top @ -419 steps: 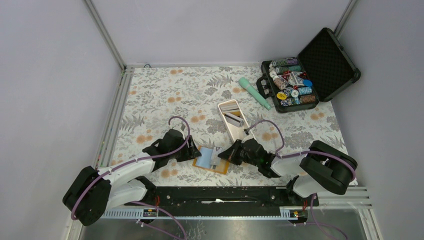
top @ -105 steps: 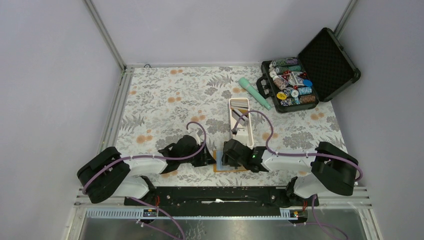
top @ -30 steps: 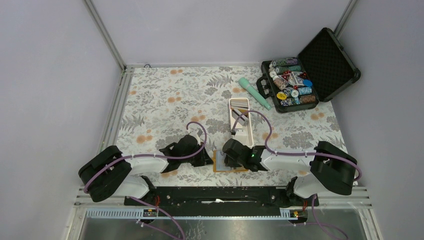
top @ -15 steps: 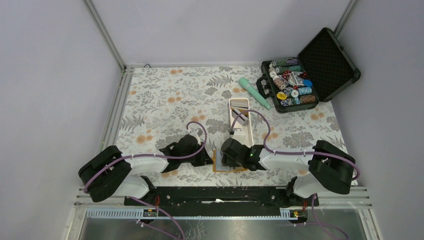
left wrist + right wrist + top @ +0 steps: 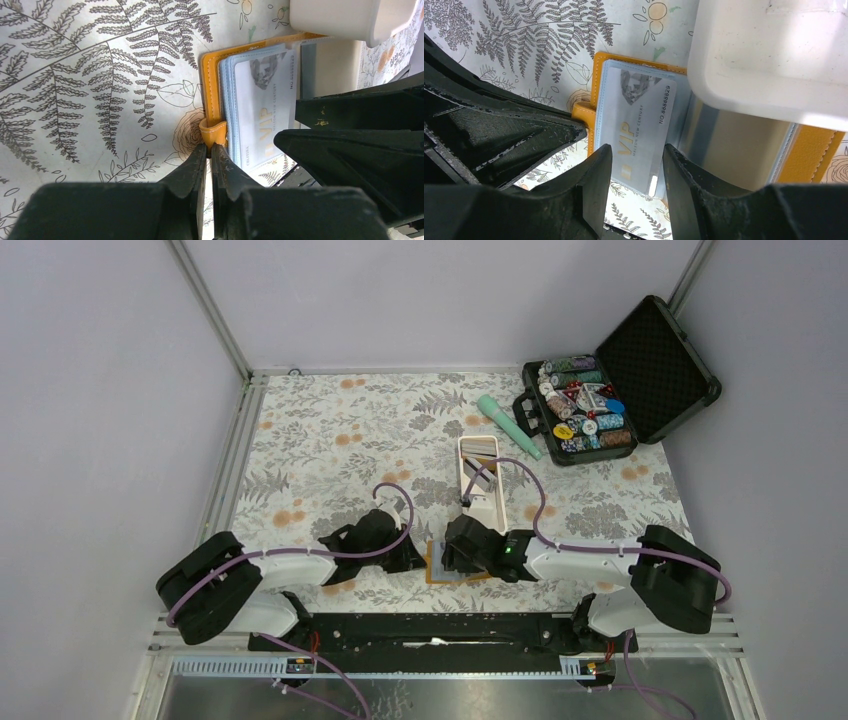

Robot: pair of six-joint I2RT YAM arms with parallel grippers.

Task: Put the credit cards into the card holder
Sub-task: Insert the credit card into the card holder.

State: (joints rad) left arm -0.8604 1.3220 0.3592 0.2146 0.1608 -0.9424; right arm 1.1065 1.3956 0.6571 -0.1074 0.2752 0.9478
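The orange card holder (image 5: pixel 210 85) lies open near the table's front edge, also seen in the top view (image 5: pixel 437 571). My left gripper (image 5: pixel 209 148) is shut on its snap tab (image 5: pixel 213 131). A grey VIP credit card (image 5: pixel 639 120) sits in a light blue pocket, its near end sticking out. My right gripper (image 5: pixel 638 156) is open, one finger on each side of that near end. I cannot tell whether the fingers touch the card. More cards (image 5: pixel 474 477) stand in the long white tray (image 5: pixel 489 502).
The white tray's end (image 5: pixel 769 60) overlaps the far edge of the card holder. A teal tube (image 5: pixel 507 425) lies behind the tray. An open black case (image 5: pixel 612 385) of poker chips is at the back right. Metal rails run along the left and front edges.
Over the last second almost nothing has changed. The right arm has shifted very slightly over the card holder. The left gripper stays on the tab.
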